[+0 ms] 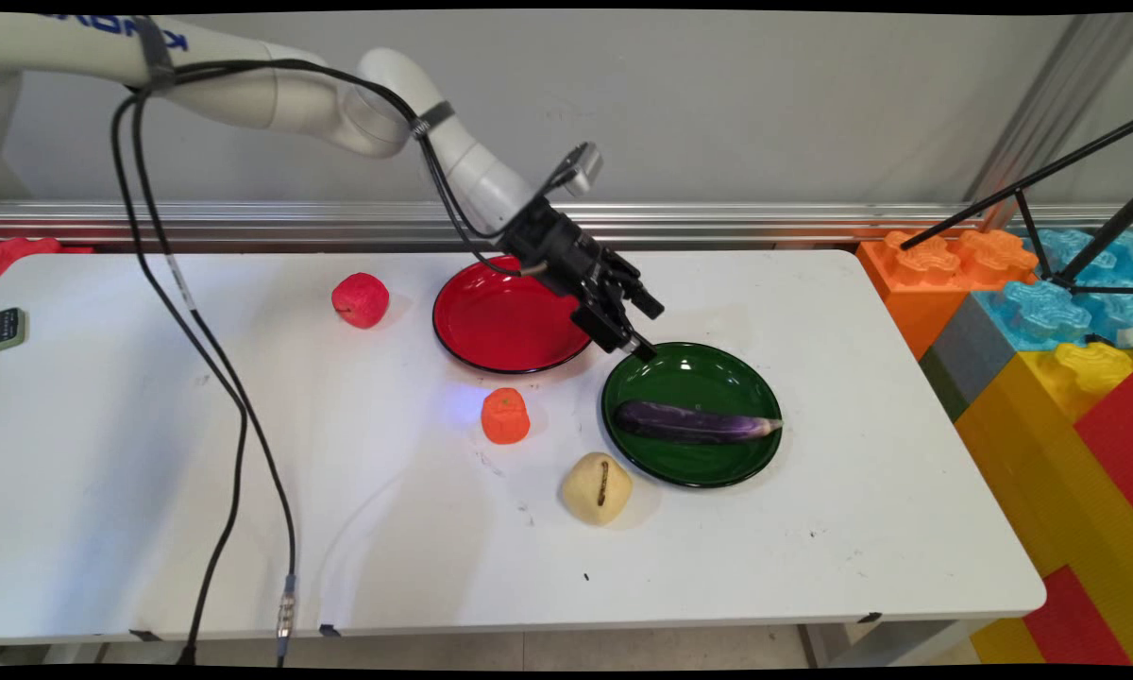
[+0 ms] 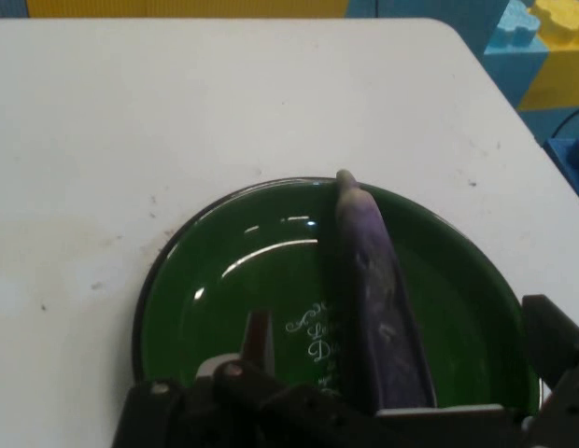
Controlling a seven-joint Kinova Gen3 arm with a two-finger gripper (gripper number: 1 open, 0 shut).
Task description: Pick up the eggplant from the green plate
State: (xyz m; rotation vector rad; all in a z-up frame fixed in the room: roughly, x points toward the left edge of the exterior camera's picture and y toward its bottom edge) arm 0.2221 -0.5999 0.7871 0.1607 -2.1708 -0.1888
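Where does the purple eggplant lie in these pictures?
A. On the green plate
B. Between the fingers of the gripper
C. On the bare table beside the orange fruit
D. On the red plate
A: the eggplant lies across the green plate, with the gripper above the plate's far rim, not holding it.

White table (image 1: 151, 472) with two plates (image 1: 699, 463)

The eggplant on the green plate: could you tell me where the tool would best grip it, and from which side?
Probably the thick middle of the eggplant, from above, fingers straddling its width. It lies flat and lengthwise in the green plate, its slim stem end overhanging the rim.
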